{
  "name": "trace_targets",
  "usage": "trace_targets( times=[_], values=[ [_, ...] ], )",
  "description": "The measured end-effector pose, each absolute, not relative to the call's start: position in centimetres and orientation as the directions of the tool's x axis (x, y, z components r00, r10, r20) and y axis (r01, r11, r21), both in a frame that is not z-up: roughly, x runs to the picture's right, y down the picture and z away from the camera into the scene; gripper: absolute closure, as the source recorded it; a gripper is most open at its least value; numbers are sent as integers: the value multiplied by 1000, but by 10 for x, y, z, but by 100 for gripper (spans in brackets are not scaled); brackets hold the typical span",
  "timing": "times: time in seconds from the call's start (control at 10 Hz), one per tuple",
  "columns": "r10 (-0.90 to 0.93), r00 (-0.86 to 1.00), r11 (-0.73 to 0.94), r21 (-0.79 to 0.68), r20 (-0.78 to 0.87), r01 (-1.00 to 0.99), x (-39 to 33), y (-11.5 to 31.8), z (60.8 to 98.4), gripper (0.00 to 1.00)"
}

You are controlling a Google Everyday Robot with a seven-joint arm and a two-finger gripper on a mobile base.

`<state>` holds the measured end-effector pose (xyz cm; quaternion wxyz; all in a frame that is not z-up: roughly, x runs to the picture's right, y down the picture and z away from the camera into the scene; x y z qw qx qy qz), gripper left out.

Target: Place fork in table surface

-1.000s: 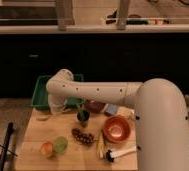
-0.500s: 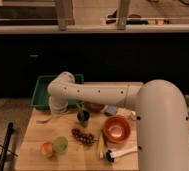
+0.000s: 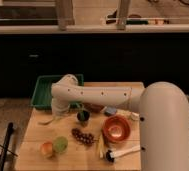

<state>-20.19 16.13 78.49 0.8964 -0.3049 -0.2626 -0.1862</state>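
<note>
My gripper hangs under the white wrist at the left of the table surface, just in front of the green tray. It is shut. The fork, slender and pale, runs from below the gripper out to the left, low over or on the wooden planks. Whether the gripper still holds its near end I cannot tell, because the wrist hides that spot.
A green tray stands at the back left. Right of the gripper are a dark cup, a grape bunch, an orange bowl and a white-handled tool. Two small fruits lie front left. A black pole stands beside the table.
The wrist and gripper have sunk a little toward the table top, with the fork's pale line now low at the left. Other objects have not moved.
</note>
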Motion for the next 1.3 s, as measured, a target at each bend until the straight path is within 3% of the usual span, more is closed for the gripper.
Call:
trace_targets(
  times=[1.3],
  values=[
    [-123, 764, 698, -493, 633, 520, -197, 173, 786, 100]
  ],
)
